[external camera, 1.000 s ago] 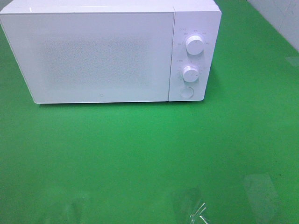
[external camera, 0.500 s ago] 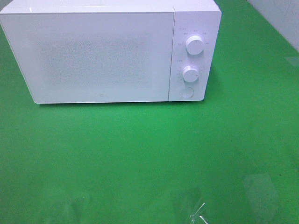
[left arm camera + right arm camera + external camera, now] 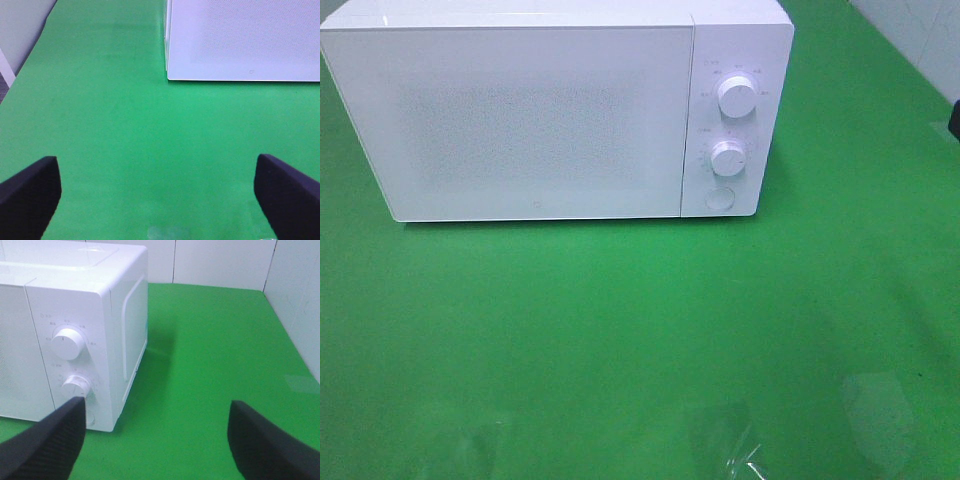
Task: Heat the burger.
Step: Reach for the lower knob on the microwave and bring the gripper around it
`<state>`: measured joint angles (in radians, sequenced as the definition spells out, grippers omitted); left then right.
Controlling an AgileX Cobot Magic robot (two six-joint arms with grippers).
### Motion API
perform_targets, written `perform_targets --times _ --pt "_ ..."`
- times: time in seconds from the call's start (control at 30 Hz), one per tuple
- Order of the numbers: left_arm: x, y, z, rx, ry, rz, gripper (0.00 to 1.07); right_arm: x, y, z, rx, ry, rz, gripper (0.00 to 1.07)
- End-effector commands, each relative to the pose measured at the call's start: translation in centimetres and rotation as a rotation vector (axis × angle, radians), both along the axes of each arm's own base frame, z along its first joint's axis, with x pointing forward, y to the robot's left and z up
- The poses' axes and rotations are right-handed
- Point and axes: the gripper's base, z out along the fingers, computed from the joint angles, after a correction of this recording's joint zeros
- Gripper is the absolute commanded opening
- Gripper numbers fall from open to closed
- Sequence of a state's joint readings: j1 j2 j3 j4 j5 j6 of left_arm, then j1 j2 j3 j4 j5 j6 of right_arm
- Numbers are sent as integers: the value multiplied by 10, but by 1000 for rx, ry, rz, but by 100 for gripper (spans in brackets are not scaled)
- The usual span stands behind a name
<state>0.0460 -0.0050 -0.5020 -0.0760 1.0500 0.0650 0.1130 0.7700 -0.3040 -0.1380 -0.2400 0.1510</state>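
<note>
A flat green surface (image 3: 620, 330) fills the view, with white walls (image 3: 225, 262) behind it. A big white microwave (image 3: 540, 120) sits at the back of the surface. Its door (image 3: 520, 125) is closed. On its right side are two round knobs, one (image 3: 737, 96) above the other (image 3: 728, 158), and a round button (image 3: 720, 198) below them.

The burger is not in sight, so I cannot tell where it is.

The left jaws are wide apart, holding nothing, and face the microwave's left front corner. The right jaws are wide apart too, holding nothing, well to the right of the microwave.
</note>
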Motion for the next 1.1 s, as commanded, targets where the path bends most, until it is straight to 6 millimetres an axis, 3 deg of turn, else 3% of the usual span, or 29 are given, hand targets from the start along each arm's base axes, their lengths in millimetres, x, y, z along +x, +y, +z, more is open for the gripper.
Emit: perform_targets --times 0.03,0.33,0.63,0.97,1.1 --pt "-3 -1 0 -11 -26 3 98 8 1 2 22 -51 6 75" --pt "-3 -1 0 -11 -26 3 98 44 9 -21 45 -61 39 75" --pt "-3 -1 0 -11 -26 3 98 64 14 -32 75 -154 71 75" --pt "-3 -1 0 -11 -26 3 98 71 17 -50 93 -78 20 75" --pt "-3 -1 0 -11 -26 3 98 71 33 -58 15 -70 -18 75"
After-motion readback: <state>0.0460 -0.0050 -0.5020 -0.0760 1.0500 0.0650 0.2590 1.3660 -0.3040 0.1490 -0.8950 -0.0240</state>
